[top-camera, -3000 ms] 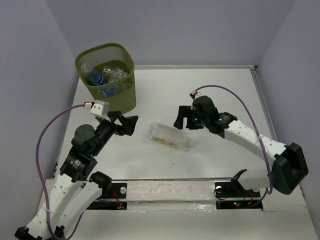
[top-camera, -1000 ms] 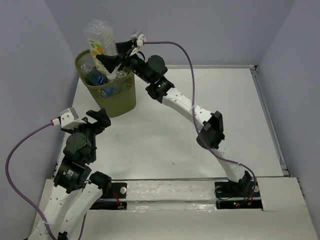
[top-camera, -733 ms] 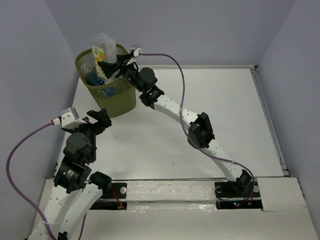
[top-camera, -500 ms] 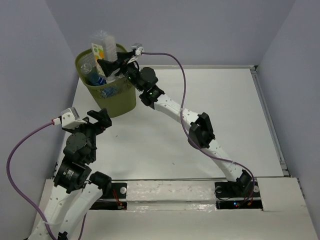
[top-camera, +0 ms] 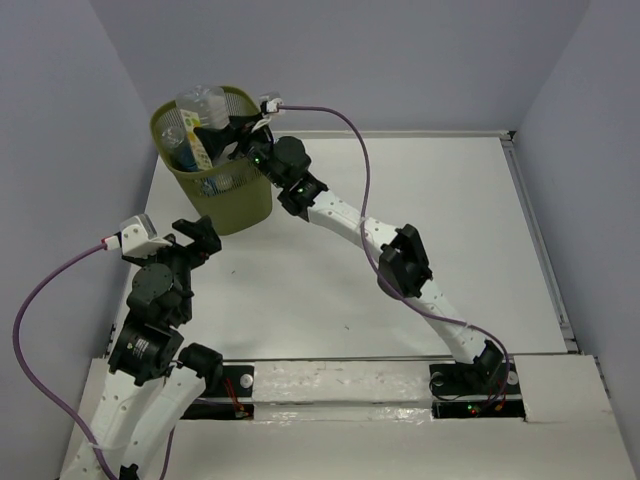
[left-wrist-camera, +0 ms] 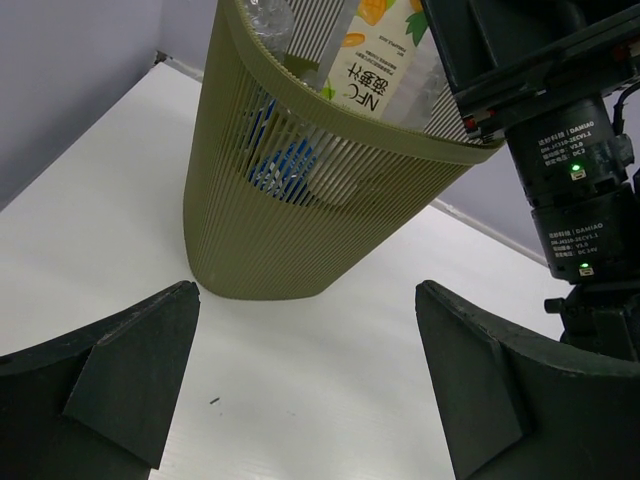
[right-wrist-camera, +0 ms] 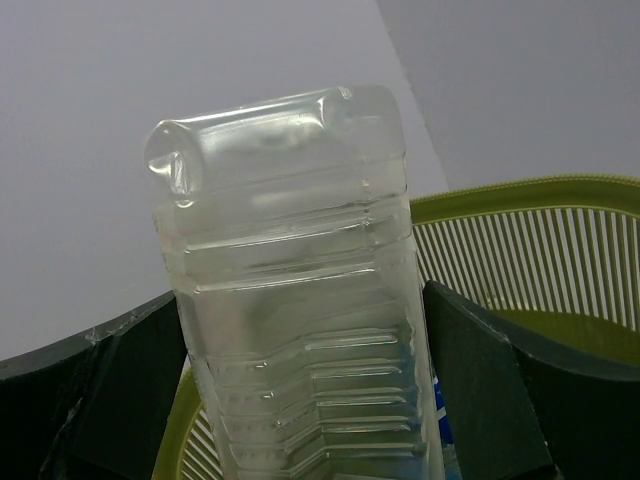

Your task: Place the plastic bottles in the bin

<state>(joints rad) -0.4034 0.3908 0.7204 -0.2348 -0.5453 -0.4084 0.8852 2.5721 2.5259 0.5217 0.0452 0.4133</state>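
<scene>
The olive-green mesh bin (top-camera: 238, 196) stands at the table's far left. It also shows in the left wrist view (left-wrist-camera: 290, 230) and the right wrist view (right-wrist-camera: 545, 186). My right gripper (top-camera: 216, 133) is over the bin's mouth. The larger squarish clear bottle (top-camera: 200, 106) stands between its fingers, its lower part down inside the bin. In the right wrist view the bottle (right-wrist-camera: 300, 290) fills the gap between the spread fingers of the gripper (right-wrist-camera: 302, 330), with a slit at the left. Other bottles, one with a blue label (top-camera: 188, 157), lie in the bin. My left gripper (top-camera: 198, 236) is open and empty near the bin's foot (left-wrist-camera: 310, 400).
The right arm (top-camera: 340, 215) stretches diagonally across the table to the bin. The left wrist view shows its black motor housing (left-wrist-camera: 575, 190) just right of the bin. Grey walls (top-camera: 60, 120) close in on the left and at the back.
The right arm carried the squarish bottle from the table's middle to above the bin. In the last half second the bottle slid down into the bin while the gripper stayed put. The left arm pulled back.
</scene>
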